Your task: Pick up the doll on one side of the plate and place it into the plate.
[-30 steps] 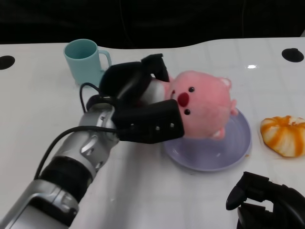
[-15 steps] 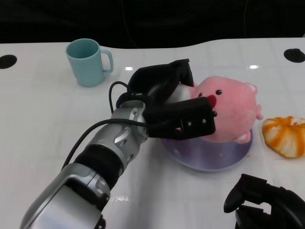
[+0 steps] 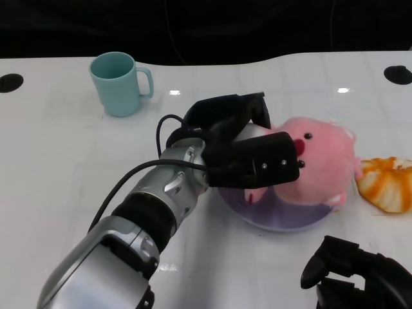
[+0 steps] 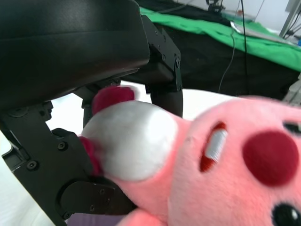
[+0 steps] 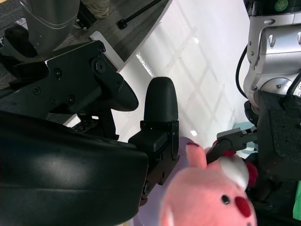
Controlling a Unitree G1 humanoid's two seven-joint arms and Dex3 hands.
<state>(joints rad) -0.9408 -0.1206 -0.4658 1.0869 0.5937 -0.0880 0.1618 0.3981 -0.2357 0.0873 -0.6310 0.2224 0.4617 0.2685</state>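
Note:
A pink plush doll (image 3: 318,168) with a red nose and white belly lies over the lavender plate (image 3: 283,217) at the table's middle right. My left hand (image 3: 241,151) grips the doll's body from the left, fingers wrapped around its white belly (image 4: 131,141). The doll's face (image 4: 244,179) fills the lower right of the left wrist view. In the right wrist view the doll (image 5: 211,197) and the left hand (image 5: 244,155) show beyond my right hand's fingers (image 5: 160,122). My right hand (image 3: 360,277) rests low at the near right edge, fingers closed, holding nothing.
A teal mug (image 3: 119,84) stands at the back left. An orange-and-white striped plush (image 3: 386,183) lies just right of the plate, close to the doll. Dark round holes (image 3: 396,74) mark the table's far corners.
My left hand has carried the doll to the right and lower, from the plate's left rim to over the plate's middle. The right hand stays put.

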